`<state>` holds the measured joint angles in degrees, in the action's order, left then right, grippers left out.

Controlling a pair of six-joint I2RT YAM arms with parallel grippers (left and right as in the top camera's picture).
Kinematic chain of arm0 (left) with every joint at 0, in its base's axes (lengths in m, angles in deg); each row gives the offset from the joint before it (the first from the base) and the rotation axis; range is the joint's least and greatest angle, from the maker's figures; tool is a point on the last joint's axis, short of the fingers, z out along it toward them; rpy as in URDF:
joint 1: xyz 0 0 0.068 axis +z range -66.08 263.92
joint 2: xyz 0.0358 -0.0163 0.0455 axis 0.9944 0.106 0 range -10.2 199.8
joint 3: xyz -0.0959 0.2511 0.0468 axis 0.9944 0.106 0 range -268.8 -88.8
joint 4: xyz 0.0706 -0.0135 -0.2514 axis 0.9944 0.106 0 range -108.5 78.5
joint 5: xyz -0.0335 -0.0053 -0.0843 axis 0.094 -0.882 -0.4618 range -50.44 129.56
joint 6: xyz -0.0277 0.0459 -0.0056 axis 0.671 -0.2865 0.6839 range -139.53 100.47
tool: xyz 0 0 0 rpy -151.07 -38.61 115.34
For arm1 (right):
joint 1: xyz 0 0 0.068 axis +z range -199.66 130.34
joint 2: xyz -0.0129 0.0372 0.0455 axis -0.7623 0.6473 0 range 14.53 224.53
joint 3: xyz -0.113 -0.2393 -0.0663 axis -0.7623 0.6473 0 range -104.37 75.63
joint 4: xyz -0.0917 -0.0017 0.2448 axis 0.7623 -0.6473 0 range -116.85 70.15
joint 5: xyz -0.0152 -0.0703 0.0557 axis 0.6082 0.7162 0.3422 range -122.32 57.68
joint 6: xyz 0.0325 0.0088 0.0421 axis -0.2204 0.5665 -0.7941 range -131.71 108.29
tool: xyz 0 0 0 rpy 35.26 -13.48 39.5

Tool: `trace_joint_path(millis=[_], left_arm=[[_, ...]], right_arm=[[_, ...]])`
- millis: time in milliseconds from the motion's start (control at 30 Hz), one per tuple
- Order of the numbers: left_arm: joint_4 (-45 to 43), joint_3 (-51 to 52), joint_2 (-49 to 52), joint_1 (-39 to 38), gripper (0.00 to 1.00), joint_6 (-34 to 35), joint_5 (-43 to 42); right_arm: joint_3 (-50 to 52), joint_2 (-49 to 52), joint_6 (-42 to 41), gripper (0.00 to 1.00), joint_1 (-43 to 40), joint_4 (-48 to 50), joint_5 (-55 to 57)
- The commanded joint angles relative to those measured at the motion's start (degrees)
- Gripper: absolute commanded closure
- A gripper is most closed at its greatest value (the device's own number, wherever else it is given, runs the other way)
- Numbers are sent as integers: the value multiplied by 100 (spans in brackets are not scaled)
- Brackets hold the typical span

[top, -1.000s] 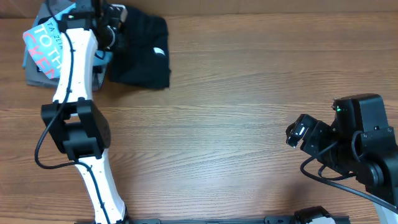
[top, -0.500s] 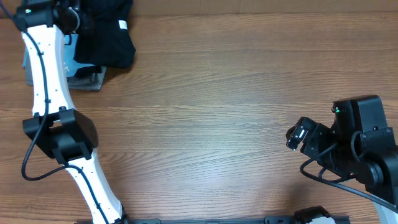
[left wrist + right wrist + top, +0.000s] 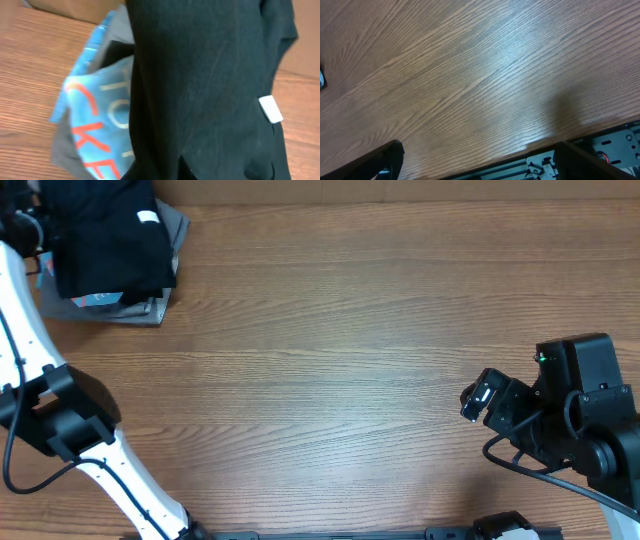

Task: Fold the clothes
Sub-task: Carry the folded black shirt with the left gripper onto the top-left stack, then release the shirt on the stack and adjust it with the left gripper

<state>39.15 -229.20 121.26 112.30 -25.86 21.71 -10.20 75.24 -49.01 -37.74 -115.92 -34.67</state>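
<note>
From overhead, the shirt [image 3: 105, 240] hangs from my left pincer at about 10 o'clock above the table [image 3: 350, 360]. It is held up over the grey garments [image 3: 172, 225] and the blue T-shirt [image 3: 95, 300], with its white tag [image 3: 148, 218] facing up. My left arm [image 3: 22, 320] reaches to the shirt's 9 o'clock edge. My left pincer is lost against the dark cloth there, but its fingers are shut. My right arm [image 3: 575, 415] sits at 4 o'clock, well apart from the pile. My left wrist view is filled by the shirt, tag at 3 o'clock and blue T-shirt at 8 o'clock. In my right wrist view, my right pincer [image 3: 479, 150] is spread wide over bare wood, holding nothing.
</note>
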Motion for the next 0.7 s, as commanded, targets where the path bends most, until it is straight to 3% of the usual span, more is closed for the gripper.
trace_joint_path(millis=[0,200,300,400,433,467,500,667], left_arm=[[-280,-39,66,125,92,74,-166],[-739,-22,505,107,89,192,-114],[-1058,-22,833,107,88,807,487],[-1141,-22,1060,125,56,1084,1012],[-1123,-22,1086,129,25,1084,1143],[-1121,-22,1108,127,7,1084,1270],[-1119,-22,1108,127,0,1084,1384],[-1117,-28,944,127,0,1207,1547]], right_arm=[[-79,9,-24,0,-15,-31,-35],[-79,68,-22,0,-15,-96,-37],[-79,96,-22,0,-15,-96,-37],[-79,109,-22,0,-15,-96,-83],[-79,109,-22,0,-15,-96,-98],[-79,109,-22,0,-15,-96,-105],[-79,109,-22,0,-15,-96,-120],[-79,109,-17,0,-15,-96,-234]])
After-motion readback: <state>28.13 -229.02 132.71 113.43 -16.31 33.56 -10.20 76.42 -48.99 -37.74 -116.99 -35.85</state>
